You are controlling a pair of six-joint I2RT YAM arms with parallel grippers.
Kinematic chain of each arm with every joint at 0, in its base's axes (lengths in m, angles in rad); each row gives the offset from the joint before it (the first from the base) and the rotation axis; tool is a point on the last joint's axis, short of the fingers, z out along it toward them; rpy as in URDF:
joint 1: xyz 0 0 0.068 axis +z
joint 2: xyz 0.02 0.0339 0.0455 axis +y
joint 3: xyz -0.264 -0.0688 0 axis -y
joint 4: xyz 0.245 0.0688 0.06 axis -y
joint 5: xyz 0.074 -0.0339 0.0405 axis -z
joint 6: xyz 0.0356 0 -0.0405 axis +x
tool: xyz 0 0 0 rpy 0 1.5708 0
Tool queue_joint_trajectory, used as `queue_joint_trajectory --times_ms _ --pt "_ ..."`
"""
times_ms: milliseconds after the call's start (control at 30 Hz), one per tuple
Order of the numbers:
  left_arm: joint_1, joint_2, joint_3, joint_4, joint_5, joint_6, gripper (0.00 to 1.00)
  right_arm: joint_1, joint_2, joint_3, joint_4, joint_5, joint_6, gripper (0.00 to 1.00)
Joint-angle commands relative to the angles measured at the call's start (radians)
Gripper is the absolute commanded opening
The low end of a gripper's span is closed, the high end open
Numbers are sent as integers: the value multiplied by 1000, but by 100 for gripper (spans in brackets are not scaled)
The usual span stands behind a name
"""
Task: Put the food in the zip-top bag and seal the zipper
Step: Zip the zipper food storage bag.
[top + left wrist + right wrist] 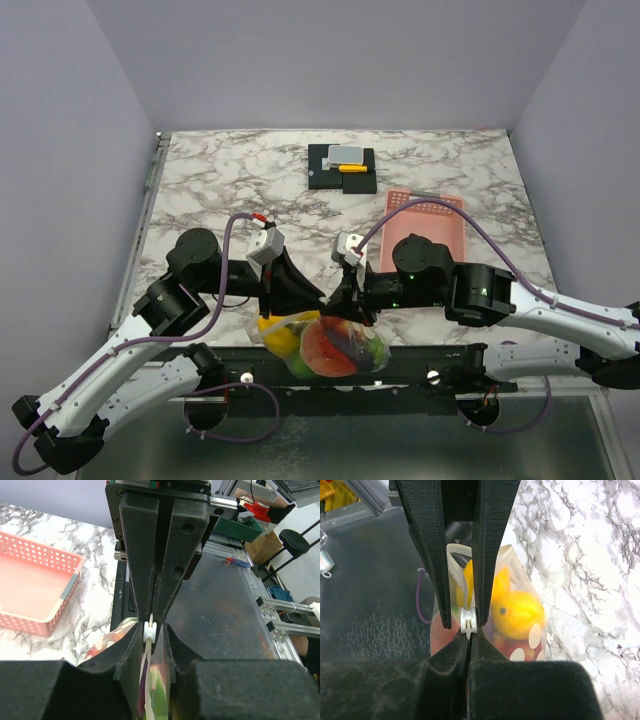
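Observation:
The clear zip-top bag [330, 350] hangs at the table's near edge. It holds the food: a yellow piece [280, 338], a red one [325, 348] and a green one [375, 348]. Both grippers meet nose to nose on its top edge. My right gripper [340, 298] [470, 632] is shut on the bag's top strip, with the white zipper slider [468, 620] against its tips. My left gripper [315, 296] [151, 627] straddles the strip with a narrow gap, the slider [149, 630] at its tips. The yellow piece [515, 607] shows through the plastic.
A pink perforated basket [425, 230] [35, 590] sits right of centre behind the right arm. A yellow-and-grey item on a black base [345, 165] stands at the back. A black rail [440, 360] runs along the table's near edge, under the bag.

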Motion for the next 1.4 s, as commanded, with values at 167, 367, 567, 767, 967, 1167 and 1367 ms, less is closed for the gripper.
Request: queue_joint_trajectory --times_ms 167,367,567,767,967,1167,1367 --pt "0 0 -7 14 41 0 0 8 -13 46 56 26 12 1" --pt "0 -3 -14 13 26 3 0 10 -38 42 62 39 12 1" --pt "1 -6 -17 -5 13 16 0 8 -128 7 115 89 11 1" --pt "1 -6 -15 -23 4 28 0 8 -201 -2 127 145 10 1" --pt "1 -3 -6 -41 1 39 0 9 -249 -3 112 245 3 1" --pt "1 -13 -7 -64 -7 45 0 9 -295 -9 85 378 -1 1" --pt "1 -30 -13 -83 -19 50 0 9 -306 -12 60 500 -2 1"
